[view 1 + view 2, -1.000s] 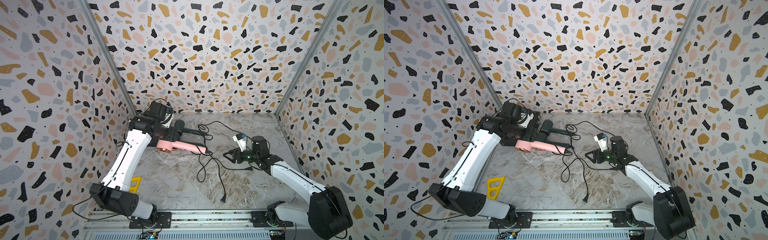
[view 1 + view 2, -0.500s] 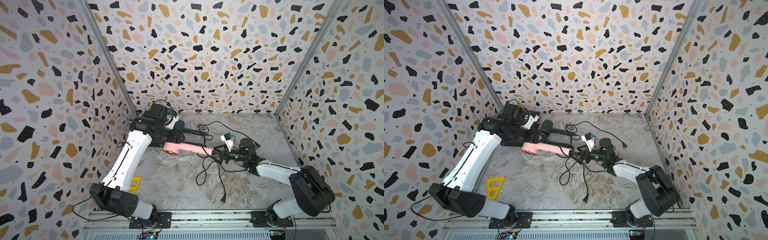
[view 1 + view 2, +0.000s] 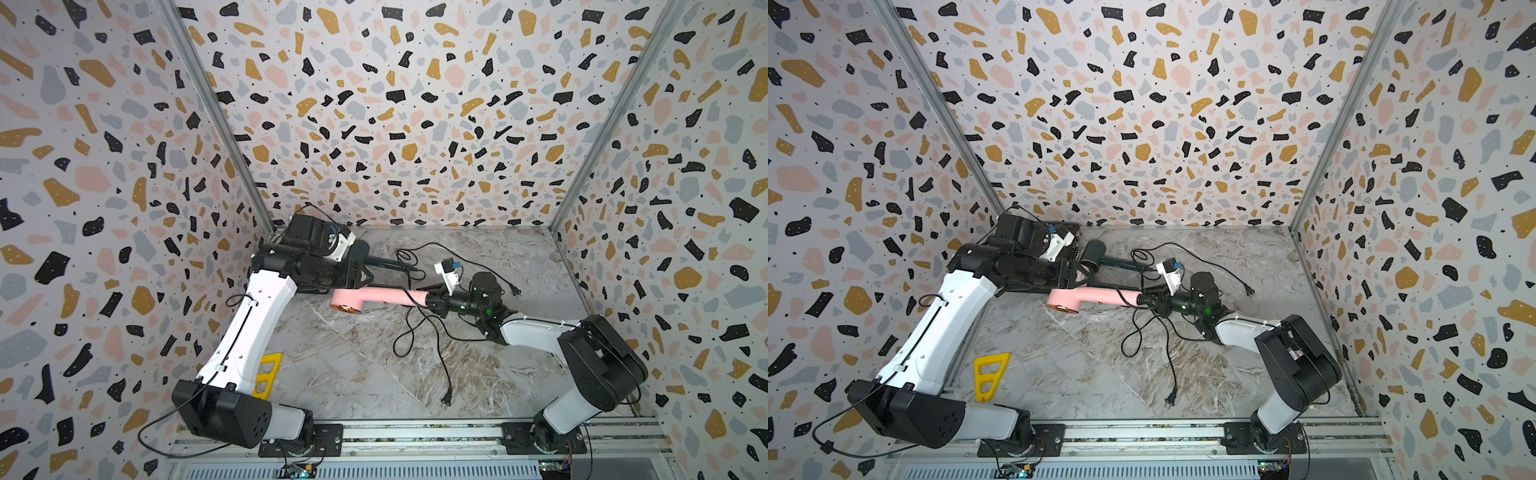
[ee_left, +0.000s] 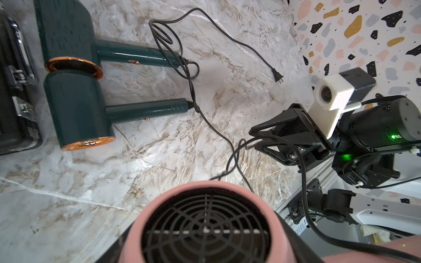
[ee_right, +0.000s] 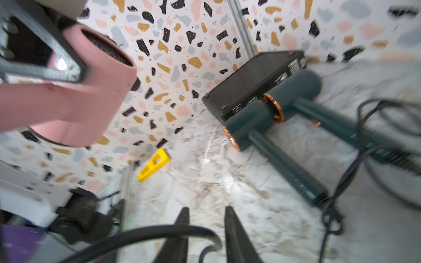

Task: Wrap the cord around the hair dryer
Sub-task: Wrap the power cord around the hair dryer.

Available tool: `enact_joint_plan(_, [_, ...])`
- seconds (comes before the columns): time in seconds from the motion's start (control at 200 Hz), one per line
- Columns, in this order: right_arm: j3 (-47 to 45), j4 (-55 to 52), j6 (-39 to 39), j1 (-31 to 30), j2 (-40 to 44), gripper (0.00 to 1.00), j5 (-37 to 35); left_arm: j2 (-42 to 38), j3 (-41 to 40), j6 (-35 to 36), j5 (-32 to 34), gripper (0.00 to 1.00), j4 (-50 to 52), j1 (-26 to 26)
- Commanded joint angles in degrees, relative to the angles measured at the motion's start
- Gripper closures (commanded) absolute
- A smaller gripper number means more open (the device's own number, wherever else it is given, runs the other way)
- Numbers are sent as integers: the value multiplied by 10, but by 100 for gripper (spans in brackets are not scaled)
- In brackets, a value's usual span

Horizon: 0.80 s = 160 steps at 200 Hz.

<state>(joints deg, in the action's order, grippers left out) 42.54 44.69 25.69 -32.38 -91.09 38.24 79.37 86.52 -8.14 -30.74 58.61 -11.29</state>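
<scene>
My left tool gripped the pink hair dryer by its head, clear of the desk; the handle's long axis pointed at the right arm. My right tool, the nearer one, sat pinched on the cord just beyond the handle's end.

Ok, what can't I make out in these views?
Whether right gripper pinches the cord: tiny in top views; right wrist view blurred, cut by edge.
How left gripper holds pink hair dryer: under its wrist in top views.
Most of black case: behind left arm in top views.
</scene>
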Motion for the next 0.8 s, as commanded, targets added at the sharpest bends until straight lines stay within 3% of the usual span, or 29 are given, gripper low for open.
enact_joint_plan(0.0, [43, -108, -83, -1, 44, 100, -66, -17, -17, 11, -50, 100, -29, 2])
enact_joint_plan(0.18, [103, -256, -205, 11, 76, 100, -186, -35, -72, 45, -8, 100, -26, 1])
enact_joint_plan(0.39, [128, -320, -293, 22, 122, 100, -268, -33, -115, 62, 57, 100, -27, 2])
enact_joint_plan(0.681, [139, -427, -348, 6, 240, 100, -325, 0, -133, 19, 280, 100, -77, 17])
enact_joint_plan(0.796, [142, -485, -348, -10, 304, 100, -339, 13, -129, 1, 330, 100, -93, 18])
